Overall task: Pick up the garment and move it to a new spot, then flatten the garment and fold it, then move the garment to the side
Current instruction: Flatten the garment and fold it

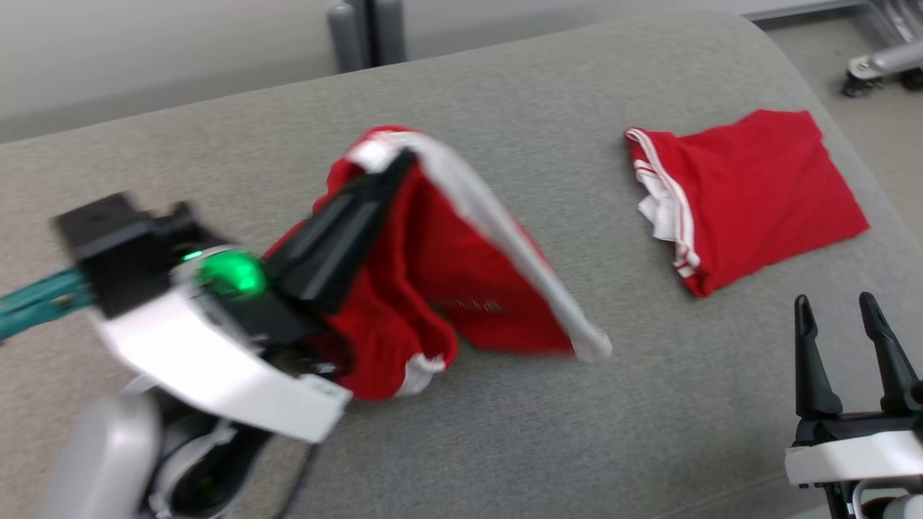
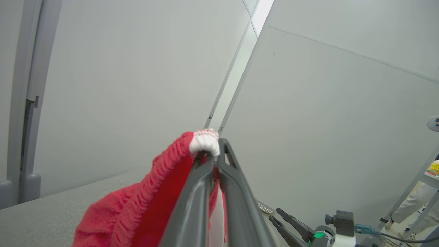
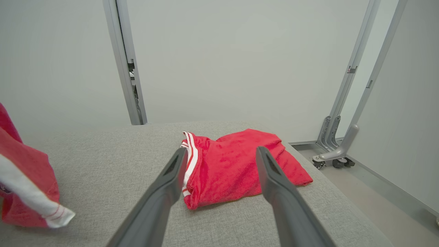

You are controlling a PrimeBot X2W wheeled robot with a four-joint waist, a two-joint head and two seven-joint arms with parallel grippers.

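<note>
A red garment [image 1: 461,274] with a white side stripe hangs lifted off the grey table, its lower edge still touching the surface. My left gripper [image 1: 404,162] is shut on the garment's white-trimmed edge [image 2: 205,142], fingers pointing up and away. The same garment shows at the left edge of the right wrist view [image 3: 24,178]. My right gripper [image 1: 840,313] stands open at the lower right with nothing between its fingers [image 3: 164,181], pointing toward a second, folded red garment [image 3: 236,164].
The folded red garment with white trim [image 1: 743,198] lies at the table's right. The grey fabric table [image 1: 548,432] ends at a rounded right edge, with floor and a wheeled metal frame [image 1: 876,68] beyond. A wall stands behind the table.
</note>
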